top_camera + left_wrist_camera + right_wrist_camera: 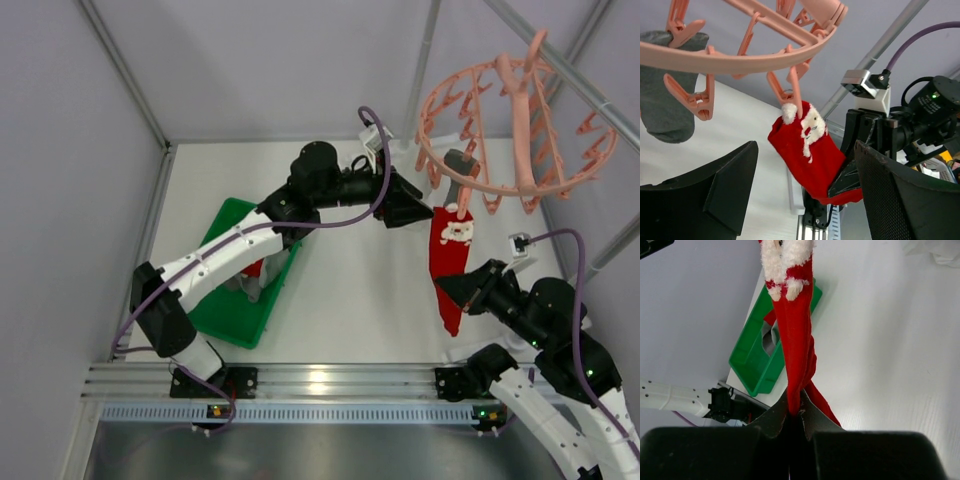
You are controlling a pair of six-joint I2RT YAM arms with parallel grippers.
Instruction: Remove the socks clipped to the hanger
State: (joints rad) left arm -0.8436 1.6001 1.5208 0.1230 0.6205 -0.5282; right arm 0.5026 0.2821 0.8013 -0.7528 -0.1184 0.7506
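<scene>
The red Santa sock (807, 150) hangs limp from one clip (796, 95) of the pink hanger (740, 56), above the tabletop (350, 300). It looks light, soft and stretchy, so I'd expect it to give before it pops free. The firmest hold would be near the fluffy cuff, just under the clip. The right end effector (795, 412) is pinched tight on its lower end. The left end effector (422, 213) stands wide and empty beside the cuff. A grey sock (662, 107) is cut off at the edge, and the green tray (747, 367) has contents I can't make out.
</scene>
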